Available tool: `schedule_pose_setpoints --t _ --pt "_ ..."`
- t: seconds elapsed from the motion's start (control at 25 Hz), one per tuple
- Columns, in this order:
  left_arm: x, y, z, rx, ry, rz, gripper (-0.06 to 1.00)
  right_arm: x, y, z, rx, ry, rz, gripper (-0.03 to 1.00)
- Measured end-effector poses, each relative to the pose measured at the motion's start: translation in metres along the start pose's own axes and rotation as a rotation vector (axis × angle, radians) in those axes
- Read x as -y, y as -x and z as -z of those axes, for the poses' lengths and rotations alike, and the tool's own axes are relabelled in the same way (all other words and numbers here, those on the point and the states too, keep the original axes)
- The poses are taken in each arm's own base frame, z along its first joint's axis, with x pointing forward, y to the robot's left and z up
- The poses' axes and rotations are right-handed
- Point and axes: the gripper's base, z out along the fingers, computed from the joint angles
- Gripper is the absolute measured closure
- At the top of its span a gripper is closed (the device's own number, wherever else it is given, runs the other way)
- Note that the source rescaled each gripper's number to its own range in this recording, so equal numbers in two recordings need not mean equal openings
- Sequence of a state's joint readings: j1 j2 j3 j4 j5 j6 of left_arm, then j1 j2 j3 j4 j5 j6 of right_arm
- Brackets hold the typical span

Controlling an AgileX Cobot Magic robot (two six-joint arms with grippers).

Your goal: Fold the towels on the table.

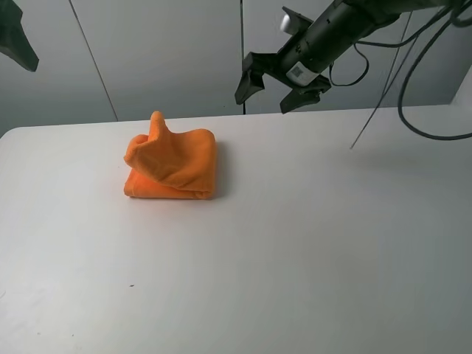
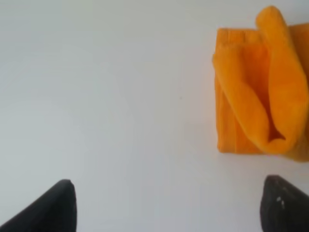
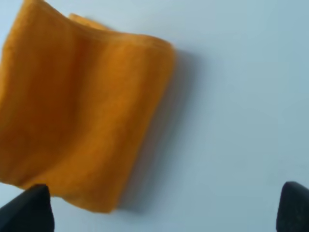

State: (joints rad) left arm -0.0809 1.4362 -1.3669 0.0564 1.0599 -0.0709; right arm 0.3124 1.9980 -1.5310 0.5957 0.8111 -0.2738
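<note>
The orange towel [image 1: 173,165] lies folded into a small bundle on the white table [image 1: 295,243], left of centre, with one loose flap standing up at its far left corner. It also shows in the left wrist view [image 2: 258,87] and in the right wrist view [image 3: 82,111]. My right gripper [image 1: 282,87] is open and empty, held high above the table behind and to the right of the towel. My left gripper [image 2: 169,205] is open and empty, its fingertips [image 2: 53,208] apart over bare table beside the towel; only a dark part of that arm [image 1: 16,37] shows at the exterior view's top left.
Grey wall panels [image 1: 169,59] stand behind the table's far edge. Black cables [image 1: 413,88] hang from the right arm at the upper right. The table's rounded far left corner [image 1: 11,133] is in view.
</note>
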Motion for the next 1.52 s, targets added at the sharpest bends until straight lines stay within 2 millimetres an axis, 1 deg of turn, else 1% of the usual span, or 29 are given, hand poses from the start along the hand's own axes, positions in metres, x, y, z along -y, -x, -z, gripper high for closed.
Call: schedule_pose_setpoints --t 0.04,0.12,0.16,0.2,0.36,0.4,0.52,0.72,0.8,0.84,0.92,1.0,1.12,1.2,1.28,1.36,1.52 --pt "-0.001 -0.009 0.003 -0.001 0.000 0.000 -0.03 0.006 -0.006 0.012 0.017 -0.029 -0.006 -0.02" --pt "-0.001 -0.027 0.011 0.012 -0.005 0.004 -0.03 0.010 -0.028 0.040 0.047 -0.100 0.009 -0.02" --pt "-0.002 -0.035 0.017 0.035 -0.006 0.006 -0.03 0.011 -0.041 0.050 0.057 -0.131 0.011 -0.02" --pt "-0.003 -0.044 0.024 0.058 -0.008 0.008 -0.03 0.007 -0.051 0.068 0.088 -0.159 0.025 -0.02" --pt "-0.006 -0.077 0.059 0.189 -0.017 0.030 -0.03 -0.007 -0.101 0.129 0.200 -0.235 0.062 -0.02" --pt "-0.006 -0.086 0.065 0.214 -0.018 0.031 -0.03 -0.011 -0.115 0.146 0.238 -0.246 0.077 -0.02" --pt "-0.009 -0.114 0.088 0.294 -0.023 0.038 -0.03 -0.021 -0.155 0.186 0.331 -0.274 0.099 -0.02" --pt "-0.012 -0.165 0.105 0.384 -0.027 0.041 -0.03 -0.031 -0.227 0.247 0.499 -0.348 0.142 -0.02" --pt "-0.013 -0.187 0.109 0.424 -0.031 0.042 -0.03 -0.032 -0.254 0.266 0.567 -0.377 0.146 -0.02" --pt "-0.013 -0.196 0.107 0.432 -0.032 0.042 -0.03 -0.033 -0.269 0.275 0.598 -0.391 0.148 -0.02" --pt "-0.014 -0.219 0.103 0.448 -0.032 0.044 -0.03 -0.033 -0.295 0.289 0.647 -0.412 0.151 -0.02" --pt "-0.014 -0.238 0.097 0.454 -0.032 0.045 -0.03 -0.031 -0.321 0.298 0.681 -0.438 0.152 -0.02" --pt "-0.015 -0.263 0.092 0.492 -0.034 0.047 -0.03 -0.025 -0.352 0.300 0.718 -0.468 0.147 -0.02" --pt "-0.016 -0.277 0.091 0.530 -0.037 0.048 -0.03 -0.021 -0.366 0.297 0.757 -0.468 0.150 -0.02" --pt "-0.016 -0.287 0.093 0.567 -0.036 0.042 -0.03 -0.016 -0.374 0.289 0.759 -0.469 0.149 -0.02" --pt "-0.017 -0.295 0.096 0.601 -0.037 0.039 -0.03 -0.011 -0.375 0.279 0.706 -0.474 0.138 -0.02" --pt "-0.020 -0.300 0.092 0.558 0.008 0.029 -0.03 -0.009 -0.372 0.260 0.662 -0.409 0.129 -0.02"
